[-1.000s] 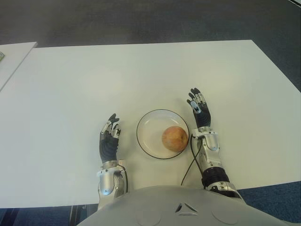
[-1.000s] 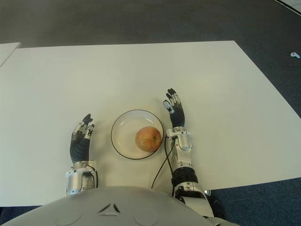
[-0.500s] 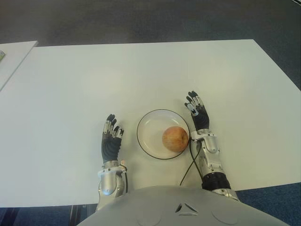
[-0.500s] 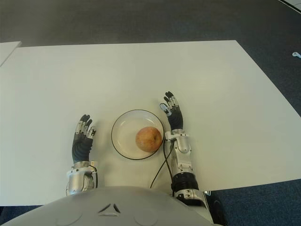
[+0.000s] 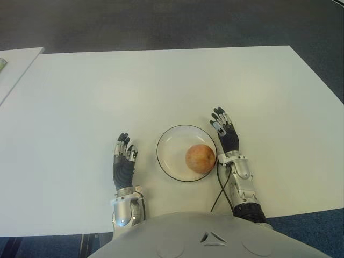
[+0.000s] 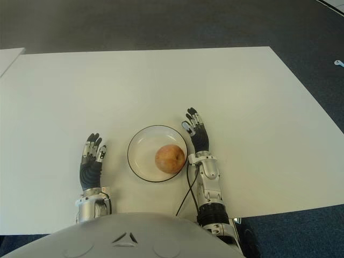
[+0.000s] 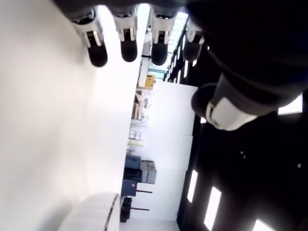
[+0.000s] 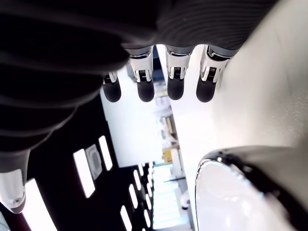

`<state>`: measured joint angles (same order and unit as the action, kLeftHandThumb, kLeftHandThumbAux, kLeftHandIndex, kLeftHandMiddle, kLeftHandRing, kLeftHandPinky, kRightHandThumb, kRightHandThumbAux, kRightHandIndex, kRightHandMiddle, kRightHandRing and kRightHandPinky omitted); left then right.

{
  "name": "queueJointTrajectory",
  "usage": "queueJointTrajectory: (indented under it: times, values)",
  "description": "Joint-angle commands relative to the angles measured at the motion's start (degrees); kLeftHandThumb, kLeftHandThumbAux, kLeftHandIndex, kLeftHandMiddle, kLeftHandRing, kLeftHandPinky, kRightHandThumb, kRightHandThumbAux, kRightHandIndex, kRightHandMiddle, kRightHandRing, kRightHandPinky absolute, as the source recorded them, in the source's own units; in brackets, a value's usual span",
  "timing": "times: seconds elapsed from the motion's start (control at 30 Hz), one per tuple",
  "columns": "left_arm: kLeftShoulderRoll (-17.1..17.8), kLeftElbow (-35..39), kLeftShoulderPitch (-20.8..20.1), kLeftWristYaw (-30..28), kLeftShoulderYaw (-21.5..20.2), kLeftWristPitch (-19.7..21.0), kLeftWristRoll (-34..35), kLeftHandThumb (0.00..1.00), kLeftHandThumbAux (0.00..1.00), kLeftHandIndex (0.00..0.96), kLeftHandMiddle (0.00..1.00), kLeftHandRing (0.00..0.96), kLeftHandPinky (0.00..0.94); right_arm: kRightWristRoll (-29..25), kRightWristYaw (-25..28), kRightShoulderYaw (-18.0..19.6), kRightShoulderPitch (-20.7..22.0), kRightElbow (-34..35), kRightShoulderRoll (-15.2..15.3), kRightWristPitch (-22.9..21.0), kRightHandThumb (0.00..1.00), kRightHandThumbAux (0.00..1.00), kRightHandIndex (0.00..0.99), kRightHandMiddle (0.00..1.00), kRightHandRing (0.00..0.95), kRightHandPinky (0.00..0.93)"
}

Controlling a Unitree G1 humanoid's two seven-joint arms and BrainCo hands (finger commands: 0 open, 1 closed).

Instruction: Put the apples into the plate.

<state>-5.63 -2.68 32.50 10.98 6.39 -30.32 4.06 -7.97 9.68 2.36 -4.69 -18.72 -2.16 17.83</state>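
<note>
Fingers of the right hand are stretched out straight and slightly apart, holding nothing; the right wrist view shows four fingertips in a row over bare table with the plate's rim close by. Those of the left hand are likewise extended and empty.

One round, reddish-yellow apple lies inside the shallow white round plate with a dark rim, on the side of the dish nearest the right hand and close to the rim. No other apple shows on the table, so the task looks complete, or as near to it as these views allow.

If the apple needed shifting, it would likely feel firm and moderately heavy, with smooth skin that can slip and a round body that rolls on the plate's dished floor. A wrap around its widest part, thumb opposing the fingers, would be the safest hold; hard squeezing could bruise it.

Right hand shows just beside the plate's right rim, left hand well to the plate's left, both over the broad white rectangular table. Neither palm touches the surface. A dark cable runs along the right forearm.
</note>
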Motion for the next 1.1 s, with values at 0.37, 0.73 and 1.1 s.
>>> queueJointTrajectory:
  times: [0.37, 0.73, 1.1]
  values:
    - [-3.1, -4.0, 0.9, 0.5, 0.9, -5.9, -1.3, 0.218, 0.564, 0.114, 0.102, 0.058, 0.059, 1.0, 1.3, -0.1, -10.9, 3.6, 2.9, -0.8, 0.161, 0.564, 0.000, 0.000, 0.000, 0.000]
    - [-2.9, -1.8, 5.3, 1.2, 4.6, -8.6, -3.6, 0.211, 0.556, 0.068, 0.053, 0.012, 0.001, 1.2, 1.3, 0.4, -16.0, 7.7, 4.0, 2.3, 0.168, 0.564, 0.000, 0.000, 0.000, 0.000]
    - [-2.3, -5.6, 4.0, 0.7, 2.8, -12.9, -3.4, 0.202, 0.499, 0.060, 0.040, 0.003, 0.000, 1.8, 1.0, -0.2, -19.2, 11.7, 4.6, 1.6, 0.159, 0.547, 0.000, 0.000, 0.000, 0.000]
